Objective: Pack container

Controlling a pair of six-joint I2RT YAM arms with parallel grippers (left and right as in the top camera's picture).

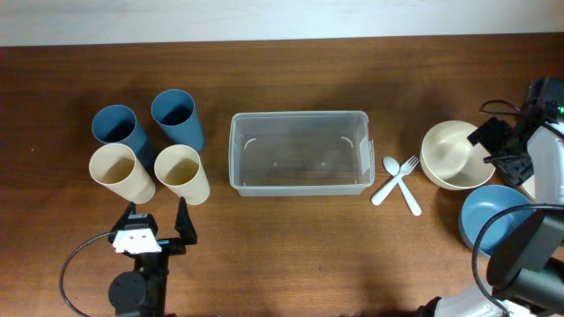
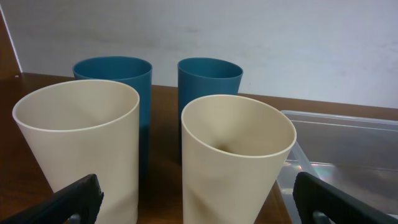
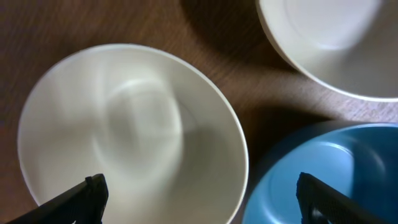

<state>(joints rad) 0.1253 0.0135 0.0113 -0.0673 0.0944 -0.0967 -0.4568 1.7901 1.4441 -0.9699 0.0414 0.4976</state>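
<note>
The clear plastic container (image 1: 300, 115) sits empty at the table's middle; its left end shows in the left wrist view (image 2: 348, 134). My left gripper (image 1: 159, 220) is open and empty, just in front of two cream cups (image 1: 116, 172) (image 1: 181, 169), with two blue cups (image 1: 116, 126) (image 1: 174, 113) behind them. In the left wrist view the gripper (image 2: 199, 202) faces the right cream cup (image 2: 236, 155). My right gripper (image 1: 500, 148) is open and empty above the cream bowl (image 1: 449, 154), near the blue bowl (image 1: 493, 216). The right wrist view shows the gripper (image 3: 202, 199) over the cream bowl (image 3: 130, 130) and the blue bowl (image 3: 329, 174).
A white spoon (image 1: 386, 180) and a white fork (image 1: 407, 183) lie crossed between the container and the cream bowl. A second cream dish (image 3: 336, 43) shows at the top right of the right wrist view. The right arm's cables hang over the table's right edge.
</note>
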